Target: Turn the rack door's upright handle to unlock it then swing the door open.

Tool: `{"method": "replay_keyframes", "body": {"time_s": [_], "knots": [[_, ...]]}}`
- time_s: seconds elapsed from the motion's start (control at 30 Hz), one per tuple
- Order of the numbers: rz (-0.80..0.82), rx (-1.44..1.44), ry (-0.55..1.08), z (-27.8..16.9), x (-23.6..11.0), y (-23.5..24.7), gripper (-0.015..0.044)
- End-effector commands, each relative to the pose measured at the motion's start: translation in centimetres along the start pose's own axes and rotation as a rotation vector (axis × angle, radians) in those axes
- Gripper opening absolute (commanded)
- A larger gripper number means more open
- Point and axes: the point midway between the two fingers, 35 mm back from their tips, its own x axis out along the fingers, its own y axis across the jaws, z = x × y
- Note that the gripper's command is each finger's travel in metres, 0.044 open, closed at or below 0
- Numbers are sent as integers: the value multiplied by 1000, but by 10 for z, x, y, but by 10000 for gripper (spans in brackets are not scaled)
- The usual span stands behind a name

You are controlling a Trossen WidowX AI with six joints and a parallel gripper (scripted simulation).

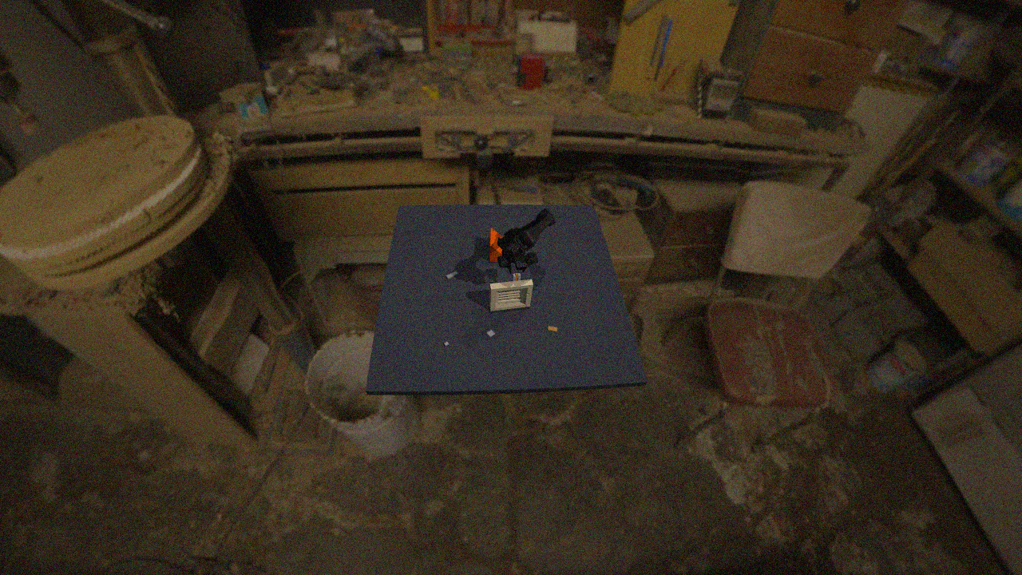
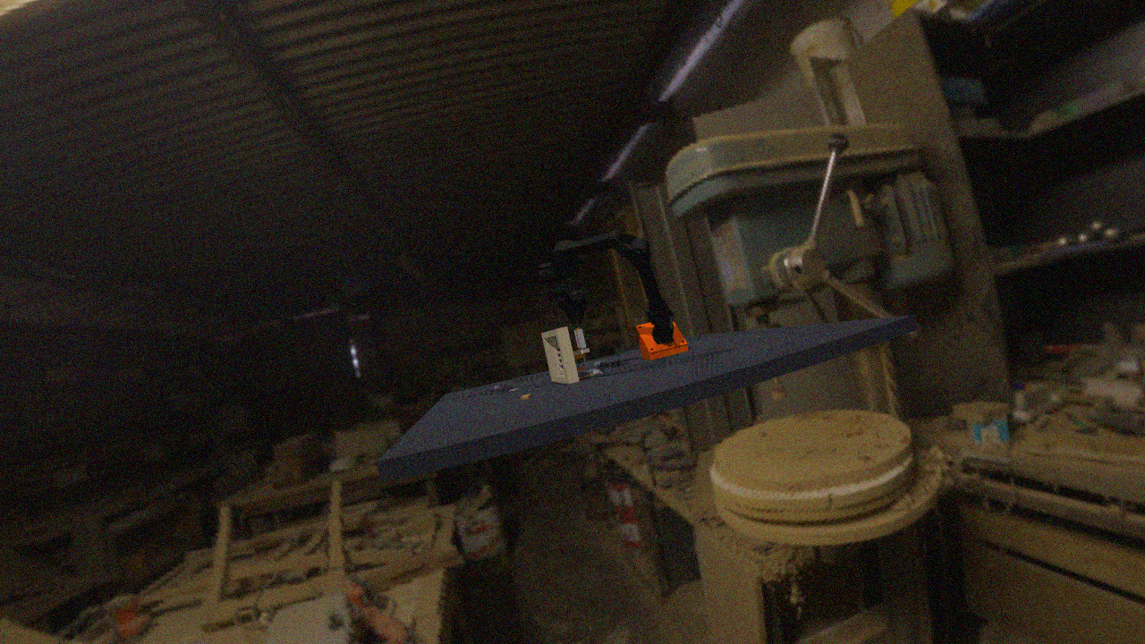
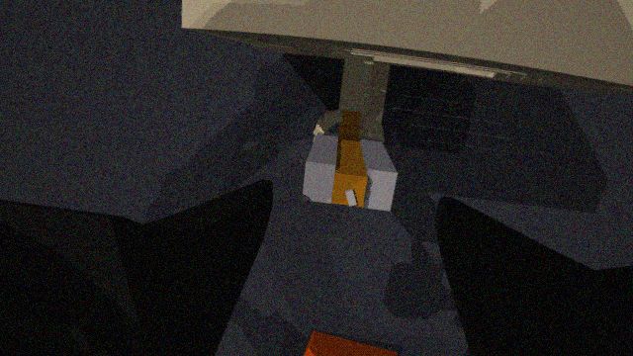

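In the top view, the cream rack (image 1: 510, 285) (image 2: 569, 364) (image 3: 445, 35) stands upright near the middle of the dark blue tabletop (image 1: 421, 307) (image 2: 496, 424) (image 3: 292, 267), its slatted opening turned toward the near edge. The handle (image 1: 516, 276) (image 2: 583, 354) (image 3: 350, 187), an orange middle flanked by two pale blocks, sits just beside the rack on the side toward the far edge. From the orange base (image 1: 493, 246) (image 2: 649, 349) (image 3: 346, 347), nearer that far edge, the black arm (image 1: 532, 232) (image 2: 600, 241) arches over and brings its gripper (image 1: 517, 267) (image 2: 574, 317) (image 3: 354, 200) down by the handle. The gripper is well open, short of its full spread, with nothing clamped; in the wrist view the handle shows between its two fingertips, with a gap on either side. How far the door stands open I cannot tell. A pale strip (image 1: 451, 274) lies toward the left edge, a pale square (image 1: 490, 333) and a smaller pale bit (image 1: 446, 343) toward the near-left corner, and a flat orange piece (image 1: 552, 328) (image 2: 525, 396) toward the near-right corner.
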Motion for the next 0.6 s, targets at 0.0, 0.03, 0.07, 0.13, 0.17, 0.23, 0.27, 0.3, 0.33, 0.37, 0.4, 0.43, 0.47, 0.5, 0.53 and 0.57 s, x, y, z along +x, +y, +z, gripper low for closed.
{"method": "replay_keyframes", "body": {"time_s": [0.0,0.03,0.07,0.13,0.17,0.23,0.27,0.3,0.33,0.37,0.4,0.43,0.47,0.5,0.53,0.57], "knots": [[8,8,13,0,9,1,293],[9,9,15,0,10,1,293],[9,10,18,0,12,1,293],[9,12,22,0,15,1,293],[9,13,25,0,17,1,293],[9,15,30,0,20,1,293],[9,16,32,0,21,1,293],[9,17,35,0,23,1,293],[9,18,37,0,25,1,293],[9,19,40,0,26,1,293],[9,20,42,0,28,1,293],[9,21,44,0,30,1,293],[9,22,47,-1,31,1,293],[9,23,49,-1,33,1,293],[9,24,52,-1,34,1,293],[9,25,54,-1,36,1,293]]}}
